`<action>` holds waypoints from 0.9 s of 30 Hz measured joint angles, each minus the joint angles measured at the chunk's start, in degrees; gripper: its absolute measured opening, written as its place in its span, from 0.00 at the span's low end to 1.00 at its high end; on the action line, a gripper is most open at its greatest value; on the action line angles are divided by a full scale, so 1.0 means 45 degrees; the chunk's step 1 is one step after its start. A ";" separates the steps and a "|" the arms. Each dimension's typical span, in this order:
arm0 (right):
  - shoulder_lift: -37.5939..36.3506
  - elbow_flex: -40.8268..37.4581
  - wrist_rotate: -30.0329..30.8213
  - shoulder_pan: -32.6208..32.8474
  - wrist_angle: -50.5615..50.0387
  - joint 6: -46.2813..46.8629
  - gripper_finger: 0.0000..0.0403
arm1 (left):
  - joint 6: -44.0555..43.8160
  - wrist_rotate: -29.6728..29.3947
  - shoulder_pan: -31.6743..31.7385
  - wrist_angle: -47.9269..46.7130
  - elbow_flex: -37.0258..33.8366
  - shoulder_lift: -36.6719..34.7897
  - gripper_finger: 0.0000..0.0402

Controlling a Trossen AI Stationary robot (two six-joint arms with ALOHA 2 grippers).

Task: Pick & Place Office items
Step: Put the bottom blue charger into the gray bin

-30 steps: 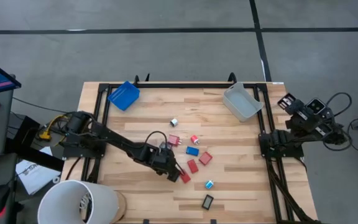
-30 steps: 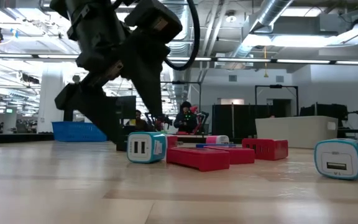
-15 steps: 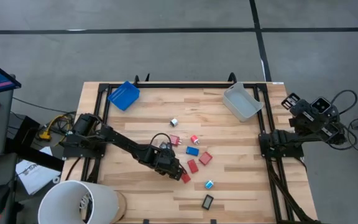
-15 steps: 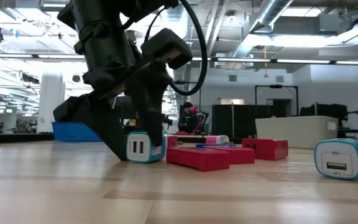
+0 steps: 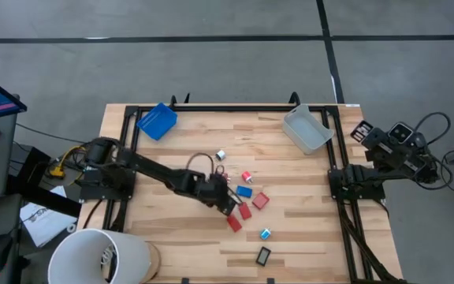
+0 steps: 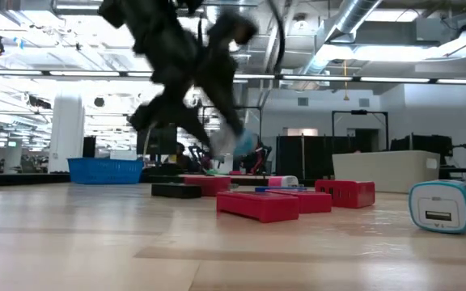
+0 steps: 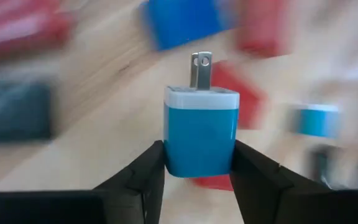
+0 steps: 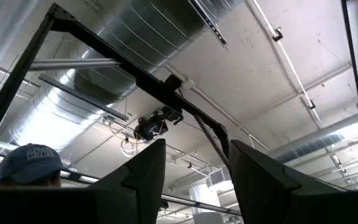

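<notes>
My left gripper (image 7: 201, 173) is shut on a small cyan charger plug (image 7: 201, 127) with a white cap and two metal prongs. In the high view it hangs over the middle of the table (image 5: 225, 197), among the scattered office items: red blocks (image 5: 245, 211), a blue block (image 5: 243, 191), another cyan plug (image 5: 265, 233) and a black rectangle (image 5: 263, 255). The low view shows this gripper (image 6: 229, 144) blurred, well above the wood. My right gripper (image 8: 194, 171) is open, parked beyond the table's right edge (image 5: 366, 131) and facing the ceiling. My left gripper pinches the cyan plug between its two fingers, one finger (image 7: 148, 171) on each side of the lower part of the blue body (image 7: 174, 158). The prongs (image 7: 199, 70) point away from the fingers. The plug is lifted clear of the table.
A blue tray (image 5: 157, 121) lies at the far left corner and a clear grey bin (image 5: 306, 128) at the far right. A white bucket (image 5: 101, 256) stands off the near left corner. Flat red blocks (image 6: 257, 204) and a cyan plug (image 6: 442, 206) lie near the camera.
My left gripper stood down on the table around the cyan plug, then rose with it and moved toward the far edge. The plug, which sat on the wood next to the red blocks, now hangs clear in the fingers. The right arm shifted slightly off the table.
</notes>
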 joint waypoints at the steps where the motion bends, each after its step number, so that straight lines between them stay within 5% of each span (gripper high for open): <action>1: 0.0003 0.0000 0.0025 0.0000 0.0049 0.0063 0.42 | 0.0470 0.0097 0.0144 0.0141 0.0000 -0.0311 0.36; 4: 0.0000 0.0000 0.0028 0.0000 0.0096 0.0014 0.42 | 0.1950 0.0590 0.0620 0.1195 -0.0005 -0.1273 0.36; 8: 0.0000 0.0000 0.0019 0.0000 -0.0401 -0.0015 0.42 | 0.3416 0.2814 0.1236 0.3815 0.0019 -0.2010 0.36; 13: 0.0477 -0.0004 -0.0322 0.0000 -0.1090 0.0072 0.42 | 0.2863 0.5820 0.1851 0.6367 0.0092 -0.1747 0.36; 18: 0.1931 0.0439 -0.1102 0.0000 -0.1262 -0.0214 0.42 | 0.2460 0.8805 0.2186 0.6381 0.0972 -0.0696 0.36; 27: 0.5576 0.3723 -0.3657 0.0000 -0.4543 -0.4799 0.42 | 0.2165 1.2453 0.2772 0.6604 0.4007 0.1160 0.36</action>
